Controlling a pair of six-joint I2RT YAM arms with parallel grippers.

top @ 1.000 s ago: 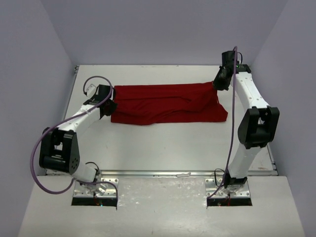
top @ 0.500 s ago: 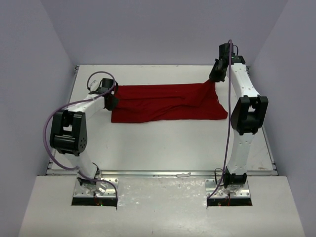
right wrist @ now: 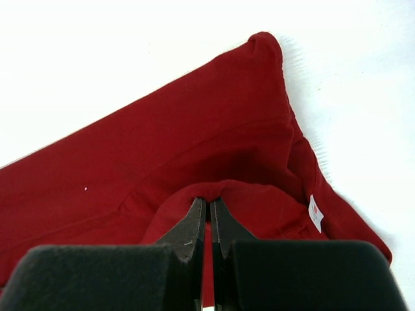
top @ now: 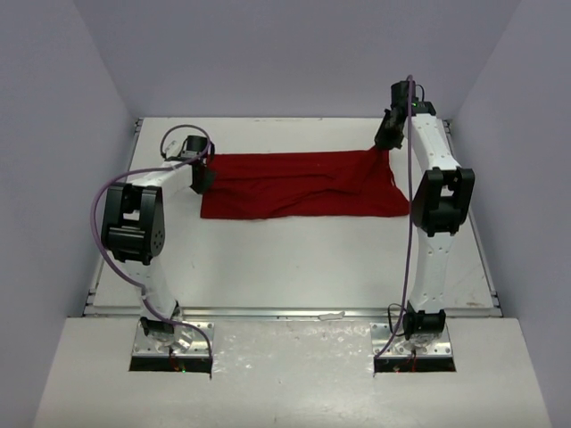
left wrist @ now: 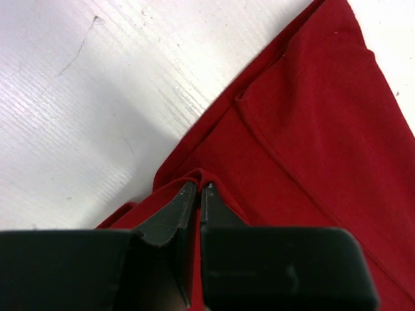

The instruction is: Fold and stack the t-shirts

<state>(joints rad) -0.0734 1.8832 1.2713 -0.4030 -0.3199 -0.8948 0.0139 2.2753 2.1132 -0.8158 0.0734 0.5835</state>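
In the upper middle of the overhead frame, a plain deep-red t-shirt of soft cloth [top: 303,185] lies on the flat white desk [top: 294,267]. It looks folded into a wide band, with its long axis running straight left to right across the picture.

The left tool [top: 201,178] is at the band's left end, on the upper part of that edge. Its wrist view shows the jaws squeezed nearly together with a small ridge of red fabric caught between the tips, so it's holding the shirt. The right tool [top: 385,143] is at the upper right corner and has the same narrow pinch on a fold of cloth. There's a small white label [right wrist: 316,212] just right of its tips. From above, the fabric tents up toward that tool, so I'd say that corner is a bit off the desk.

So here's what matters: the tools hold folds at opposite ends of the shirt, and the rest of it spreads from them toward both the top and the bottom of the frame, where the arm bases are. Neither arm is "nearer", since each has its own end. My guess is the next move carries those folds somewhere, and both arms need to travel together or the band will skew. Those pinches also look thin, so a slip seems possible
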